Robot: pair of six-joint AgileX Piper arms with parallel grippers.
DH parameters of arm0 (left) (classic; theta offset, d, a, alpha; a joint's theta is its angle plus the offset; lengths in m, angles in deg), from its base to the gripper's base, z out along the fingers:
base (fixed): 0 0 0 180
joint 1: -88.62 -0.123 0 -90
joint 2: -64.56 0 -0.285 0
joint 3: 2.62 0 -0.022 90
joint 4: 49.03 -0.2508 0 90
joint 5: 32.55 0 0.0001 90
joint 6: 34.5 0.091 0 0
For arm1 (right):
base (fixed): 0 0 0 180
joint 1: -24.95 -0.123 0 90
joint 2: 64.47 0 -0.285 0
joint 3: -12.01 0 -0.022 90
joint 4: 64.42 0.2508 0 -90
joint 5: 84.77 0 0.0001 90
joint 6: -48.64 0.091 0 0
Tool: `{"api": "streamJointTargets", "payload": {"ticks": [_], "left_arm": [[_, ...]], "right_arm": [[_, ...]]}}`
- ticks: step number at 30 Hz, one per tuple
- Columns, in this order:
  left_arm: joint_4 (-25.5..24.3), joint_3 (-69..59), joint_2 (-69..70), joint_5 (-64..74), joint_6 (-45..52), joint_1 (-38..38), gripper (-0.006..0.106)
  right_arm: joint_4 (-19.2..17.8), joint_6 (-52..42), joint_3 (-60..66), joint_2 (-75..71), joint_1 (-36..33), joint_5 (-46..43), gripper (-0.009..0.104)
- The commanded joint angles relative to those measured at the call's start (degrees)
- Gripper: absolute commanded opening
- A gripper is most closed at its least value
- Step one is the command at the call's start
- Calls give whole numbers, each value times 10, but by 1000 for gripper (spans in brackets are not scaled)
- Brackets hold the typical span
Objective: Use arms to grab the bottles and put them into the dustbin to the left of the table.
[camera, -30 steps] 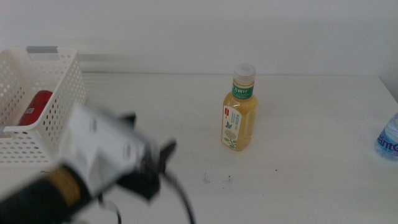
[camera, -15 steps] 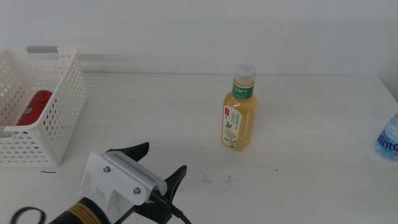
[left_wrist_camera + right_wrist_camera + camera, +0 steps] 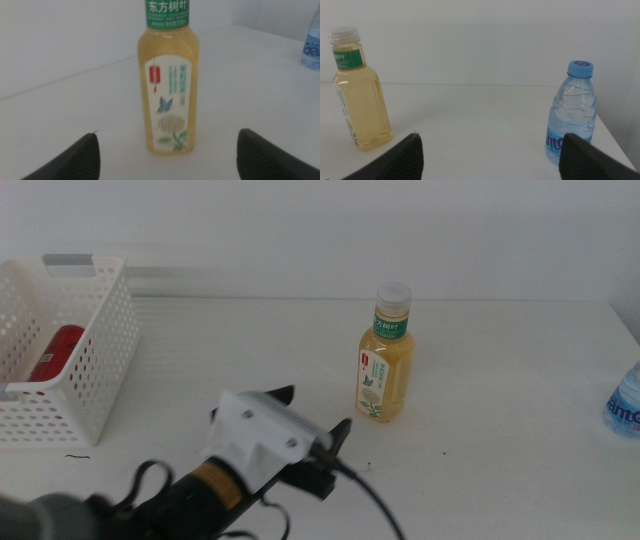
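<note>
The left gripper (image 3: 312, 418) hovers low over the table (image 3: 500, 470), jaws spread wide and empty. Just ahead of it stands one tea bottle (image 3: 385, 355), upright. Farther off to its right stands one water bottle (image 3: 625, 402); to its left, one dustbin (image 3: 75, 380) holds one red can (image 3: 57, 354). The right gripper (image 3: 490, 157) waits wide open.

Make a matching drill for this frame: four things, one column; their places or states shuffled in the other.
Things:
1. red can
2. tea bottle
3. water bottle
4. left gripper

Places or states:
A. upright at mid table
B. at the table's right edge, cut off by the middle view
C. fingers open, aimed at the tea bottle, not touching it
D. lying in the dustbin

Pairs: 1-D, 2-A, 3-B, 4-C

The right gripper waits outside the middle view.
</note>
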Motion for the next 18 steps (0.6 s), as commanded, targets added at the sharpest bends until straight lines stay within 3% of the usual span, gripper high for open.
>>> {"api": "streamJointTargets", "payload": {"ticks": [1,18], "left_arm": [[-3,38,-30,2,-9,4,94],[2,251,-240,7,-48,4,94]], "right_arm": [[-3,-3,2,-2,2,-6,92],[-3,-3,2,-2,2,-6,92]]}}
